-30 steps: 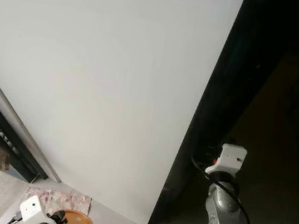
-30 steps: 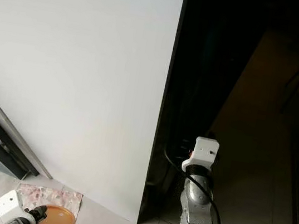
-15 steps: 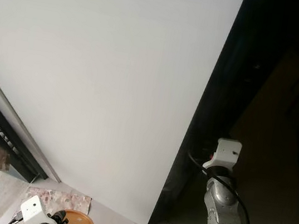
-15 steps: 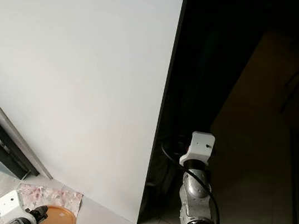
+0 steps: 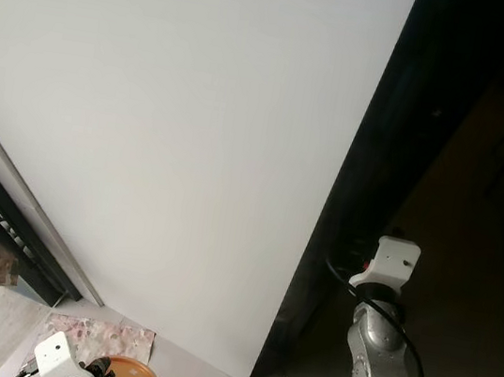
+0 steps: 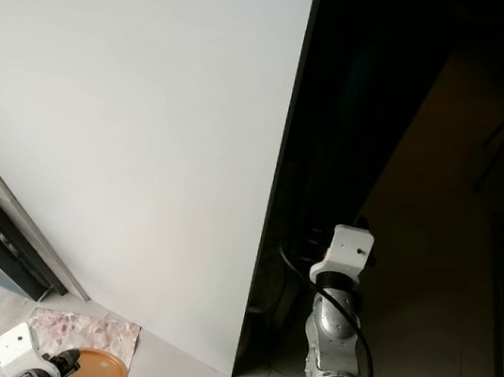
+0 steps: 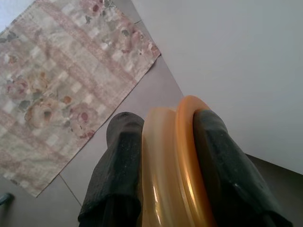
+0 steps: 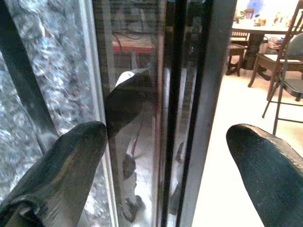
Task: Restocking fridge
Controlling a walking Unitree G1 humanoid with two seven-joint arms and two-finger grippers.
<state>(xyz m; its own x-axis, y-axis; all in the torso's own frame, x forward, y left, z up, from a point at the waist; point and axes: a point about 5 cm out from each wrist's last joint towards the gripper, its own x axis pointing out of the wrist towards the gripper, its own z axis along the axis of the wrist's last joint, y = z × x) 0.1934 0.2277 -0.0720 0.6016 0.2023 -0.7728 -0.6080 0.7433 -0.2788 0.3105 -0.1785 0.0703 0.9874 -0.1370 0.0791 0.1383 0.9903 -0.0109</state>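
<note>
Right wrist view: our right gripper (image 8: 165, 156) has its fingers (image 8: 66, 156) spread wide, straddling the dark vertical edge of the fridge door (image 8: 208, 94), nothing pinched yet. The head views put that arm low at the black side of the white fridge (image 5: 192, 142). Our left gripper (image 7: 163, 175) is clenched on an orange lidded container (image 7: 173, 165), held low above the floor tiles by a floral mat (image 7: 57, 80).

Risks, as we judge them:
- fingers close off the edge, slip on the glossy panel, door doesn't move
- pulling with only one finger behind the edge, the gripper pops free
- container grabbed by its rim edge-on, a jolt while pulling could twist it loose
</note>
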